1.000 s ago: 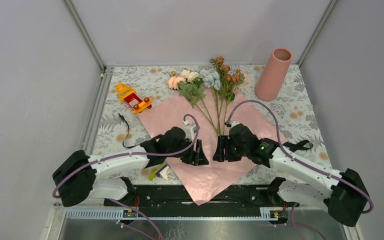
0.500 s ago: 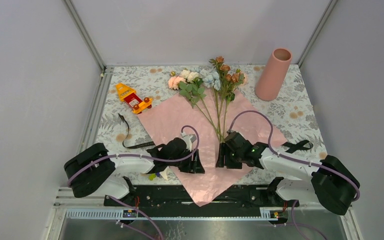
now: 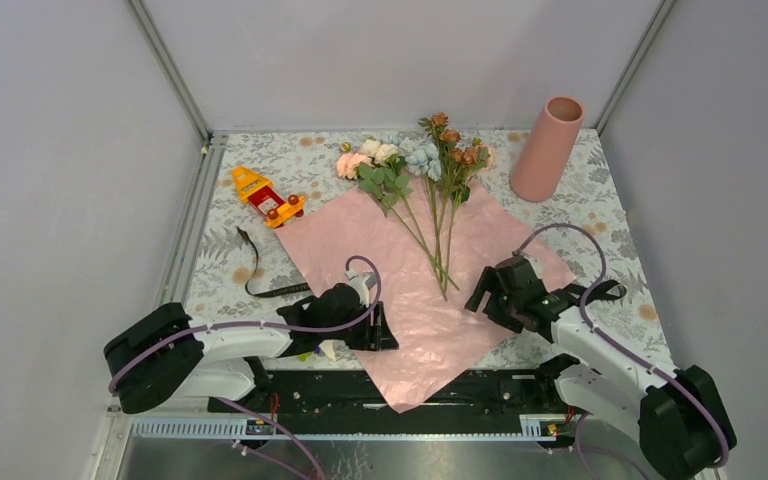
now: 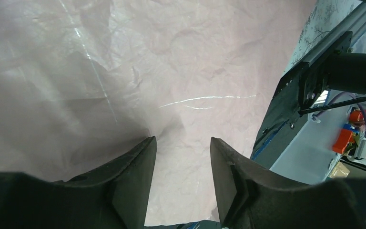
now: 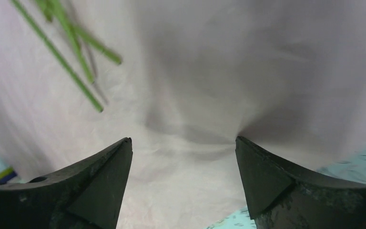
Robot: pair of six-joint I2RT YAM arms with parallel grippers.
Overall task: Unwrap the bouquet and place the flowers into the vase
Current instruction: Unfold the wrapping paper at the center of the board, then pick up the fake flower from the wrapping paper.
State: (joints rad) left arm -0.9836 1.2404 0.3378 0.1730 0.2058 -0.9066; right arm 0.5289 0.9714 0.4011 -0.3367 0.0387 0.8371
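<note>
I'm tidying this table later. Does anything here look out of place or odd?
A yellow and red toy lies at the far left, unrelated to the flowers. The black ribbon lies loose on the cloth, left of the pink paper. The vase stands upright; nothing has spilled.

A: How many vases on the bench?
B: One vase (image 3: 548,148). One pink paper sheet (image 3: 410,320), one loose bunch of flowers (image 3: 415,160); the stems overlap too much to count.
A: Anything else?
B: One yellow-and-red toy (image 3: 267,196). Two black strips: a black strip (image 3: 270,293) left, another (image 3: 600,291) right.
</note>
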